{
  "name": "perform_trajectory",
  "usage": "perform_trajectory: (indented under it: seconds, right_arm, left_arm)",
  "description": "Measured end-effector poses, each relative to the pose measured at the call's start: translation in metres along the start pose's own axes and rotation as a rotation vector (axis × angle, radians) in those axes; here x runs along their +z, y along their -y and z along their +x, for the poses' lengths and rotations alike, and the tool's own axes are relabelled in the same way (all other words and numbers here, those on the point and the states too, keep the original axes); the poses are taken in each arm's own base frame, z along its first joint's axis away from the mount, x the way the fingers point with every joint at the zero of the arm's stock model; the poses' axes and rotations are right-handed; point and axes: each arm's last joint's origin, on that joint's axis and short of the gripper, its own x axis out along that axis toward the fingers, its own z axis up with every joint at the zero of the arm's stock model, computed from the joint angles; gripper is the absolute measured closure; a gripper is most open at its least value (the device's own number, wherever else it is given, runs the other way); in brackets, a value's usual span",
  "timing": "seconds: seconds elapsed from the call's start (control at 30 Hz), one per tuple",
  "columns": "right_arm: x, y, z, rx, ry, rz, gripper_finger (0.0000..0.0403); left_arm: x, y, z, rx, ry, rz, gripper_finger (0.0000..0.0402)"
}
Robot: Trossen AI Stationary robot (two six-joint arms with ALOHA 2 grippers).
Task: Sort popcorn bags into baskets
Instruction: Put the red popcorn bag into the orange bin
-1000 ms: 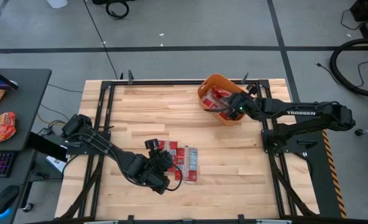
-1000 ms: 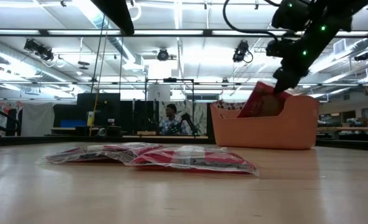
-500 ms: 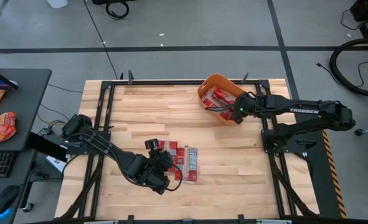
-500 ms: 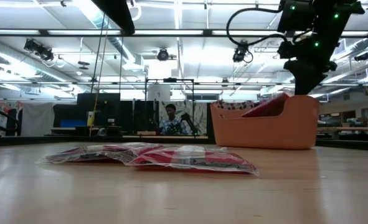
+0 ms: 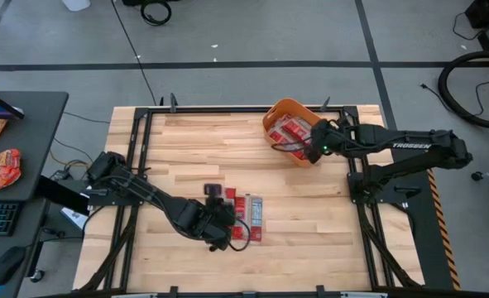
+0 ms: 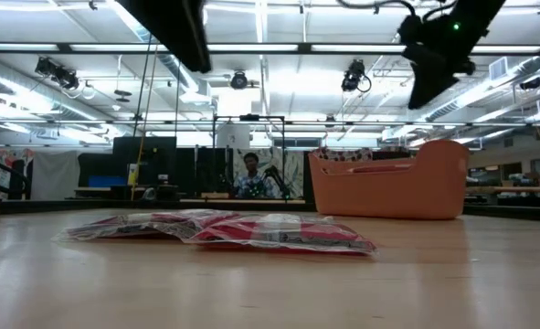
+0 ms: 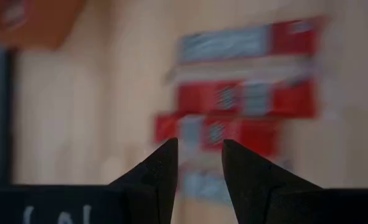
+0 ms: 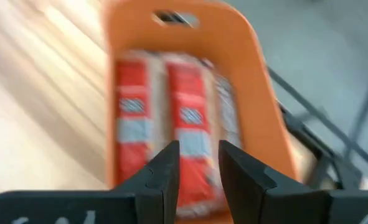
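Note:
Several red popcorn bags (image 5: 244,217) lie flat side by side on the wooden table near its middle; they also show in the low view (image 6: 224,230). My left gripper (image 5: 230,234) hovers over their left side, open, with the bags (image 7: 246,99) ahead of its fingers (image 7: 200,149). The orange basket (image 5: 277,112) stands at the far right of the table, with more bags (image 8: 184,118) lying inside. My right gripper (image 5: 308,144) hangs open above the basket's near end (image 8: 198,152), well clear of its rim (image 6: 393,192).
A dark side table at the left carries a puffy orange snack pouch (image 5: 2,170) and a keyboard. Black frame rails run along the table's edges. A person (image 6: 249,174) sits far behind the table. Bare wood lies between the bags and the basket.
My right gripper has let go of a red bag that stood tilted in the basket, then risen above the rim. The bag has dropped flat inside, below the wall. My left gripper has turned a little, over the bags.

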Motion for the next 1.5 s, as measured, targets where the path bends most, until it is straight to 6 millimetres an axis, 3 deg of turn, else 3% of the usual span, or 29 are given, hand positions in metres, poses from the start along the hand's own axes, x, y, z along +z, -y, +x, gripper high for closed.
perform_trajectory:
  seconds: [0.17,0.4,0.7,0.83,1.03,1.23,1.5]
  right_arm:
    - [-0.003,-0.029,0.006,0.175,0.168,-0.138,0.0288]
    - [-0.023,-0.064,0.010,0.531,0.342,-0.229,0.0288]
    - [-0.074,-0.084,0.022,0.785,0.523,-0.107,0.0288]
    - [-0.099,-0.085,0.026,0.745,0.525,-0.047,0.0288]
    - [-0.121,-0.091,0.023,0.672,0.518,-0.044,0.0288]
    - [-0.130,-0.103,0.020,0.743,0.525,-0.116,0.0288]
    - [-0.113,-0.121,0.011,0.714,0.592,-0.166,0.0288]
  left_arm:
    - [-0.006,0.020,0.025,-0.226,0.054,0.168,0.0271]
    - [-0.025,0.023,0.051,-0.235,0.024,0.301,0.0271]
    - [-0.060,0.025,0.079,-0.298,-0.067,0.493,0.0271]
    - [-0.070,0.033,0.081,-0.312,-0.060,0.647,0.0271]
    - [-0.065,0.038,0.077,-0.303,-0.032,0.475,0.0271]
    - [-0.066,0.041,0.067,-0.458,-0.129,0.365,0.0271]
    - [-0.075,0.068,0.048,-0.395,-0.109,0.255,0.0271]
